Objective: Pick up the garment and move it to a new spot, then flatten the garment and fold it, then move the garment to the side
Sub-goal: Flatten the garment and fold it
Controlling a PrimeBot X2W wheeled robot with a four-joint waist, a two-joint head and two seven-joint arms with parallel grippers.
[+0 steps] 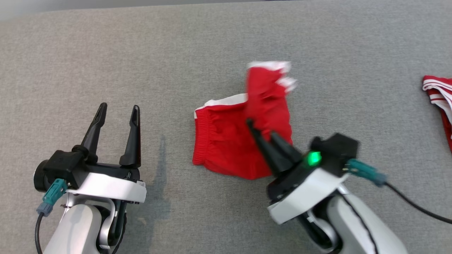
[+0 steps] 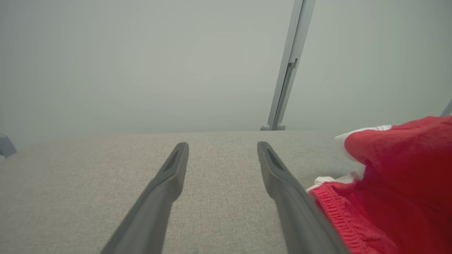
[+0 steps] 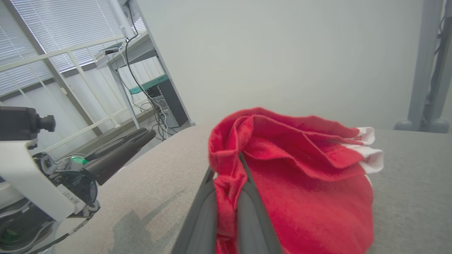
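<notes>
The garment (image 1: 226, 141) is a pair of red shorts with white trim, lying partly folded on the grey table (image 1: 106, 53), one part lifted and blurred. My right gripper (image 1: 259, 130) is shut on a fold of the red cloth; in the right wrist view the garment (image 3: 300, 183) is pinched between the two fingers (image 3: 249, 208) and drapes to their right. My left gripper (image 1: 118, 114) stands open to the left of the shorts, with nothing between its fingers. In the left wrist view the garment (image 2: 388, 197) lies just right of my left gripper (image 2: 222, 148).
Another red and white striped garment (image 1: 439, 102) lies at the table's right edge. A grey metal post (image 2: 287, 67) stands behind the table. In the right wrist view, a desk with cables (image 3: 141, 60) and window blinds lie beyond the table.
</notes>
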